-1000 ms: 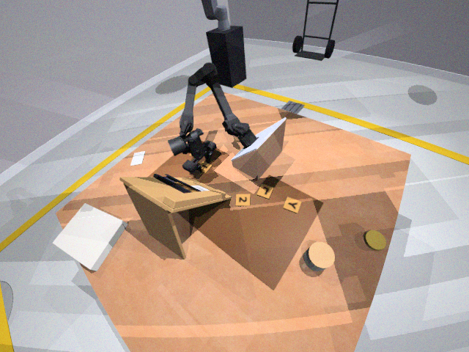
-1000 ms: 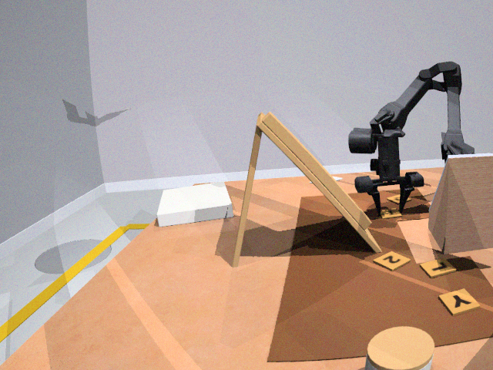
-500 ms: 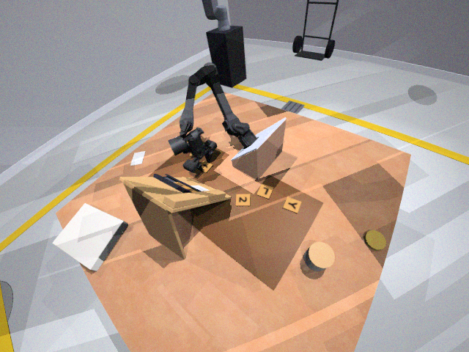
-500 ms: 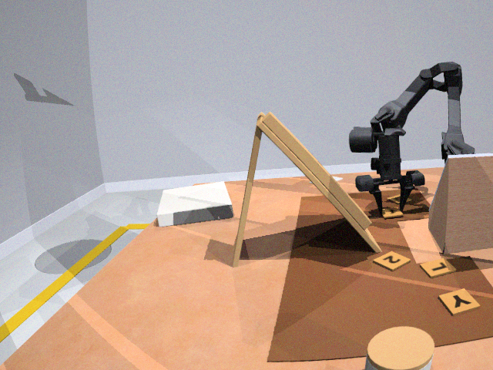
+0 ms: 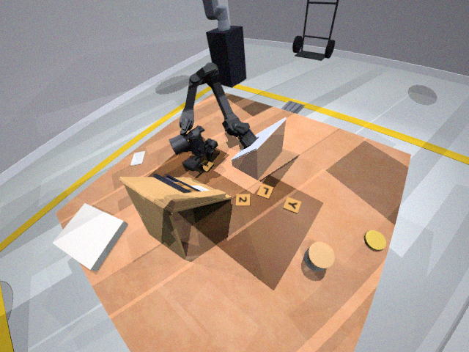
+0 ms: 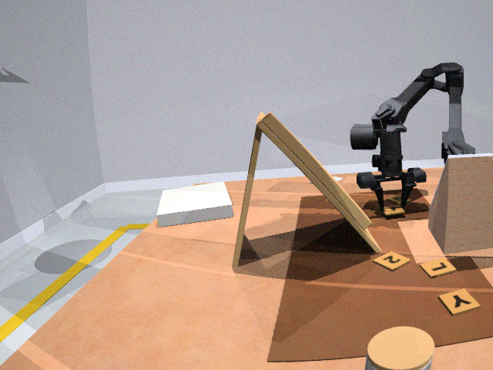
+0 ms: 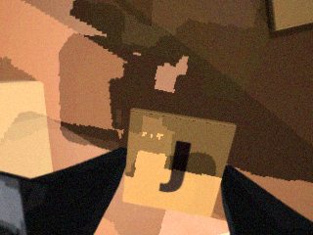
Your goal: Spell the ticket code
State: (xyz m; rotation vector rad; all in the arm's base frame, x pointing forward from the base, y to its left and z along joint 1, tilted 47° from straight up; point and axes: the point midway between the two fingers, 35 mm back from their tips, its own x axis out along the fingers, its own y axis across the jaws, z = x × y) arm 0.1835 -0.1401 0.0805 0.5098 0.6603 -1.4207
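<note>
My gripper (image 5: 207,166) (image 6: 394,210) (image 7: 176,161) points down behind the board and is shut on the J tile, its fingertips at two opposite edges. The tile is at or just above the counter. Another tile (image 6: 400,198) (image 7: 294,14) lies behind it. Tiles marked 2 (image 5: 242,199) (image 6: 391,260), L (image 5: 264,191) (image 6: 437,267) and Y (image 5: 292,204) (image 6: 458,301) lie flat beyond the board's lower edge. The sloped wooden board (image 5: 146,186) (image 6: 310,167) carries the dark rail (image 5: 166,180); its contents are unclear. I cannot read a ticket code.
A slanted panel stand (image 5: 270,151) (image 6: 465,203) rises near the gripper. A white block (image 5: 89,232) (image 6: 195,200) lies at the counter's edge. A white card (image 5: 138,158) lies behind the board. A lidded jar (image 5: 321,255) (image 6: 400,347) and a yellow disc (image 5: 375,240) are farther off.
</note>
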